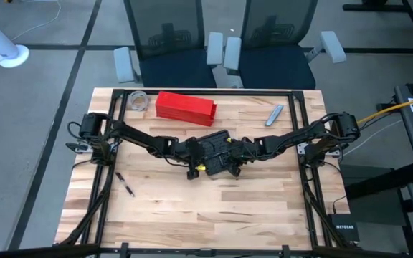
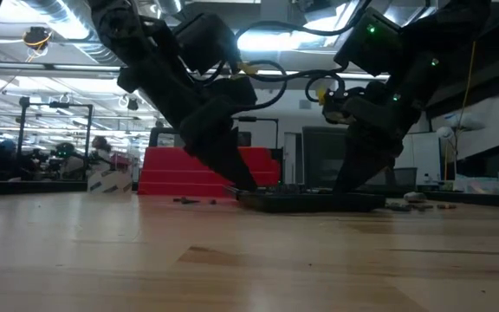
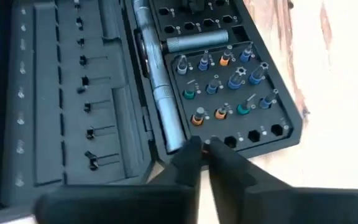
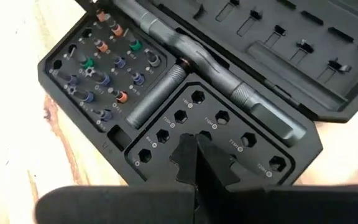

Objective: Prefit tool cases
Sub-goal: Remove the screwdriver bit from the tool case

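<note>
Tool case (image 1: 215, 153) is lying open flat at mid-bench, both arms reaching in over it from either side. In the wrist views one half is showing the ratchet handle (image 3: 160, 93) in its channel plus a grid of colour-ringed bits (image 3: 225, 84); the other half is the moulded lid w/ empty clips.

Left end effector (image 3: 205, 148) is sitting at the near edge of the bit tray, right by the last row of sockets. Its fingers are drawn together, tips touching or nearly so; can't tell whether a small bit is pinched between them, an orange-ringed one showing right at the tips. Right end effector (image 4: 194, 155) is hovering over the block of empty hex sockets (image 4: 207, 127) beside the handle, fingers together, holding nothing visible.

Step in hand, as I'm reading it: seating/prefitting bits into sockets, w/ the left arm working the tray edge and the right arm either steadying the case or lining up on an empty hole.

Next move is probably calling for fine vertical alignment over one socket, then a straight press down w/o dragging the case across the bench. Risk: case sliding, since it's only resting on the wood.

Red box (image 1: 185, 107) is sitting well apart toward the back, not involved.
</note>
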Robot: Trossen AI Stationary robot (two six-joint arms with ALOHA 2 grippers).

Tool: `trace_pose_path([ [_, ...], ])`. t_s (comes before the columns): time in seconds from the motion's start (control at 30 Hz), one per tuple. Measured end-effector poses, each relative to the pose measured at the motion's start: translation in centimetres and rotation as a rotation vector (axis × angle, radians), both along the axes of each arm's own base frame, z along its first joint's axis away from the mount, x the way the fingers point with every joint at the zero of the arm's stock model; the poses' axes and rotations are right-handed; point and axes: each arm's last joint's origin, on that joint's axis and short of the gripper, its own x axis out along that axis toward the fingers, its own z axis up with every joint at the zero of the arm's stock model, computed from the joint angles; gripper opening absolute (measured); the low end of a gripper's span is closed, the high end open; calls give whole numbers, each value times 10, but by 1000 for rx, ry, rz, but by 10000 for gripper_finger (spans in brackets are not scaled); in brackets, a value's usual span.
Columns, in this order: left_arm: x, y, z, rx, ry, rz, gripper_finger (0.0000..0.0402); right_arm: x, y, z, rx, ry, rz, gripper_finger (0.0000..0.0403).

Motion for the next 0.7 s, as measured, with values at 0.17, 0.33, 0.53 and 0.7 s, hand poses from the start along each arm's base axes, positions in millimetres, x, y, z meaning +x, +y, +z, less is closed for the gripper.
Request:
trace_pose_path([
  [0.17,1,3,3,-29,-25,50,2,0,0,0,4,1,-6,3],
  [0.33,-2,9,29,14,-110,64,0,0,0,0,14,-3,-22,3],
  [0.53,-15,23,60,73,-141,61,0,0,0,0,15,-2,-22,3],
  [0.7,-23,28,67,37,-116,43,0,0,0,0,8,-2,-26,3],
])
